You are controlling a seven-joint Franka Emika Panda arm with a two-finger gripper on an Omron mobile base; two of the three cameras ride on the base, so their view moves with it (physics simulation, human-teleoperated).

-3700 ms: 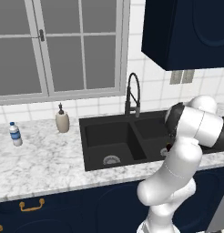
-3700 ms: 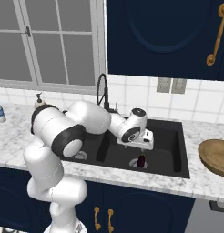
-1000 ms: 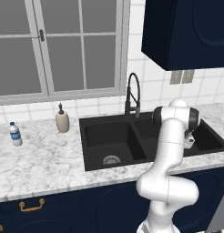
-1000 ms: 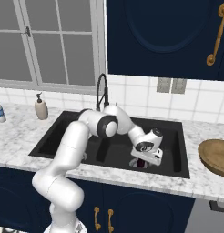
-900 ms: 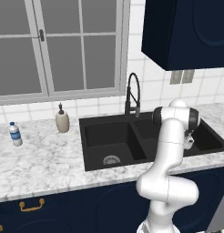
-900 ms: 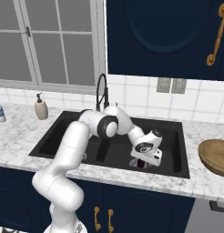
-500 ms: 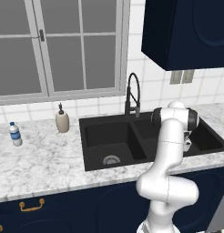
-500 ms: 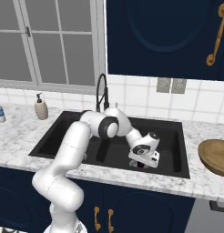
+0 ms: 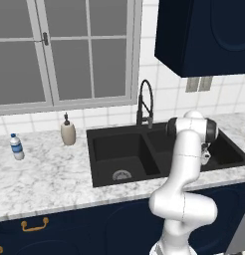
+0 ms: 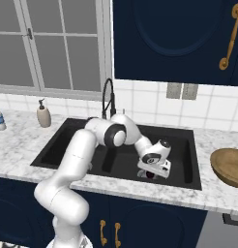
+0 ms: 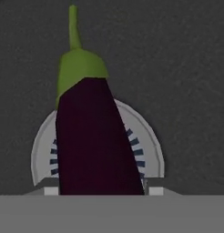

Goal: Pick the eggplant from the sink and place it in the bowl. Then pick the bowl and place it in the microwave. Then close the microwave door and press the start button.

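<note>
The gripper (image 10: 150, 173) reaches down into the right basin of the sink (image 10: 186, 167); whether its jaws grip cannot be told. Just beyond it the eggplant (image 11: 93, 141) lies over the round silver drain (image 11: 150, 150), green stem pointing away. The wooden bowl (image 10: 230, 167) sits at the counter's right edge.

no text, label, brand, number or sign can be read in any of the views. a blue band is seen around the water bottle (image 9: 16, 147) on the counter, but nothing on it can be made out. the soap dispenser (image 9: 68, 131) is plain, and the wall plates (image 10: 182, 90) on the tiles carry no marking that can be read.
</note>
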